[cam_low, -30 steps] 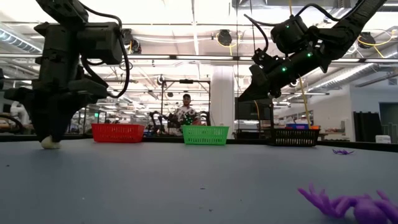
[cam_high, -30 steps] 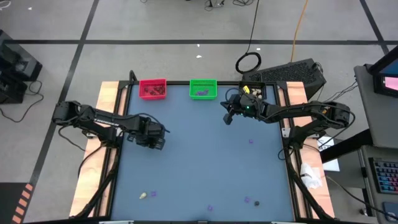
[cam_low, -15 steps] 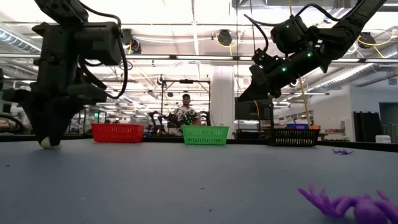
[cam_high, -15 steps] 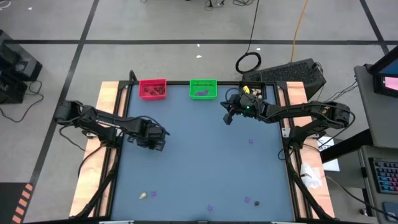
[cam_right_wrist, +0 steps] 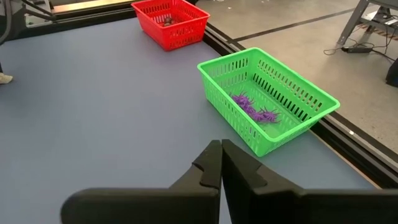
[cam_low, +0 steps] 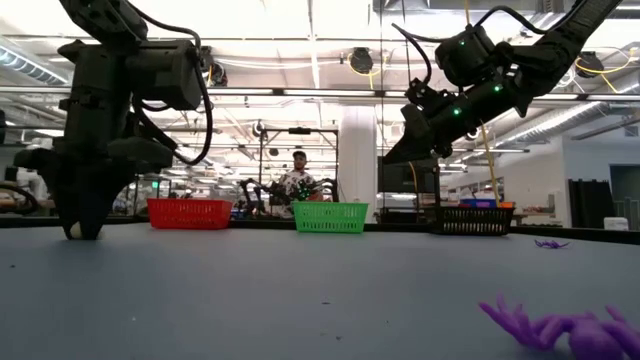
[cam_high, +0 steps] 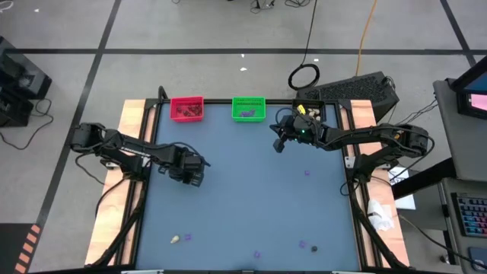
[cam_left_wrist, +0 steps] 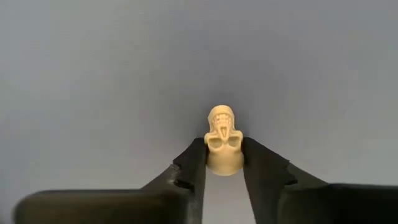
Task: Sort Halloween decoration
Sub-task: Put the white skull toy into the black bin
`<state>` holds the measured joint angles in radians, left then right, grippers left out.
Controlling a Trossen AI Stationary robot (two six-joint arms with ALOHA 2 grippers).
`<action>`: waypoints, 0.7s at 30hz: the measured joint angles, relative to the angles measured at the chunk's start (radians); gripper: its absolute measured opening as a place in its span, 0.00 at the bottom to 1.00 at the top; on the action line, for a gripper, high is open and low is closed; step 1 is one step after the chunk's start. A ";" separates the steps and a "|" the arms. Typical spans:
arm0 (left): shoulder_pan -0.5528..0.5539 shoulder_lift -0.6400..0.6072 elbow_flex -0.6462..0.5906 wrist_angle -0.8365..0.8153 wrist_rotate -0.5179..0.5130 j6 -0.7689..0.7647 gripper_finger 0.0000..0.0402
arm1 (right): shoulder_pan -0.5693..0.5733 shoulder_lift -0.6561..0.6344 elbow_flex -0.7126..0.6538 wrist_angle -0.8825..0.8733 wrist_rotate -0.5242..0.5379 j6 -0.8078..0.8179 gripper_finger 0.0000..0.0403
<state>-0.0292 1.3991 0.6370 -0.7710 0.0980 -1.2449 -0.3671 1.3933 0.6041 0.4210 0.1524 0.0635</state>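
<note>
**Blue-grey table with bins and scattered trinkets**

The table (cam_high: 251, 190) has a flat blue-grey top with wooden strips along both sides. At its far edge stand a red bin (cam_high: 187, 108) and a green bin (cam_high: 249, 108), side by side and a little apart. A black bin (cam_low: 473, 220) stands at the same edge in the low view. A cream skull (cam_left_wrist: 222, 140) rests on the top. Near the front edge lie a cream lump (cam_high: 176, 239), small purple bits (cam_high: 257, 253) and a dark lump (cam_high: 313, 247).

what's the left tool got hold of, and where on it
A cream skull trinket, pinched at its two sides between the left tool's fingers, down on the table. The right tool holds nothing.
</note>
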 joint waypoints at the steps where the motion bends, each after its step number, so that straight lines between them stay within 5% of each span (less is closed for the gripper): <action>1: 0.000 -0.003 0.002 0.000 0.002 0.018 0.19 | 0.000 0.000 0.000 0.000 0.000 0.000 0.00; 11: 0.039 -0.007 0.015 0.163 0.002 0.273 0.12 | 0.000 0.000 0.000 -0.007 0.000 -0.001 0.00; 21: 0.312 -0.001 0.016 0.616 0.112 0.676 0.12 | 0.011 0.000 0.000 -0.016 0.004 -0.033 0.00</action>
<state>0.2830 1.3981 0.6525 -0.1551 0.2096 -0.5692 -0.3556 1.3933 0.6041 0.4053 0.1568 0.0304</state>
